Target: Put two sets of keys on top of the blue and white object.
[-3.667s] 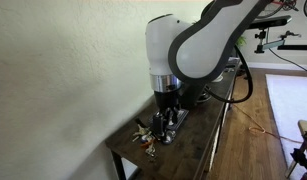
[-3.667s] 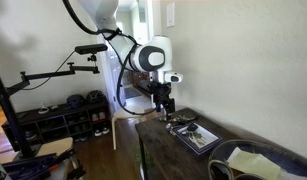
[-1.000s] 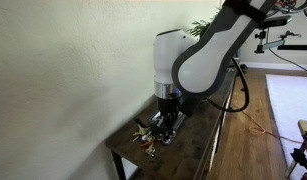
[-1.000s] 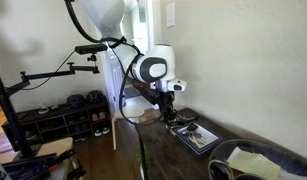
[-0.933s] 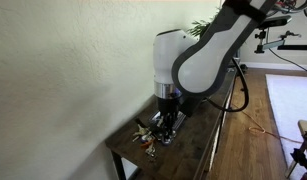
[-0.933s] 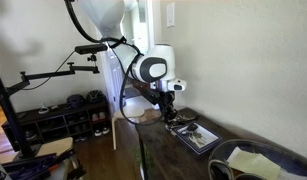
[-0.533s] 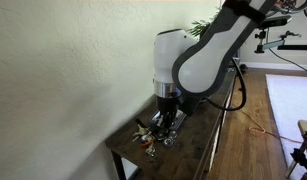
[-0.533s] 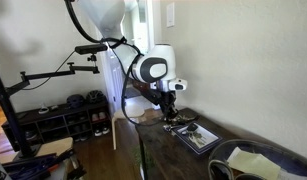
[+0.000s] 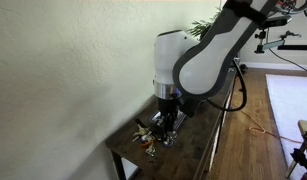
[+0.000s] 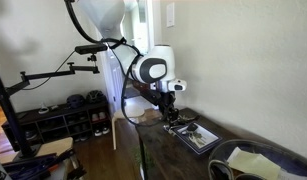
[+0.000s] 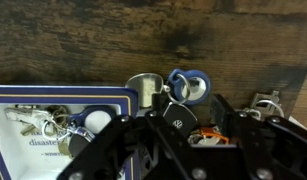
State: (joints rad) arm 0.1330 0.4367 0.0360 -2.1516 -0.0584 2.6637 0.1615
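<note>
Gripper [image 11: 175, 140] jaws apart, grasping nothing, straddling a silvery key bunch with blue ring and dark fob [image 11: 179, 100] on the dark wooden tabletop [image 11: 93, 40]. Flat blue-and-white book-like object [image 11: 63, 93] lies just beside it, leftward in the wrist view, and already carries another key bunch with pale round fob [image 11: 78, 124].

you have, in this view:
- white arm [image 10: 145, 68] with a dark round joint, bent down from the upper left.
- its hand [image 10: 171, 112], low over the far end of the dark counter [image 10: 168, 155]; you cannot read its fingers at this size.
- blue and white object [image 10: 198, 137], flat on the counter, just beside the hand, with small dark bits on it that are too small to name.
- round dish [image 10: 228, 149] holding a yellow item [image 10: 255, 160], at the near corner.
- shoe rack [image 10: 63, 115], low at the left.
- black boom stand [image 10: 48, 75] above it.
</note>
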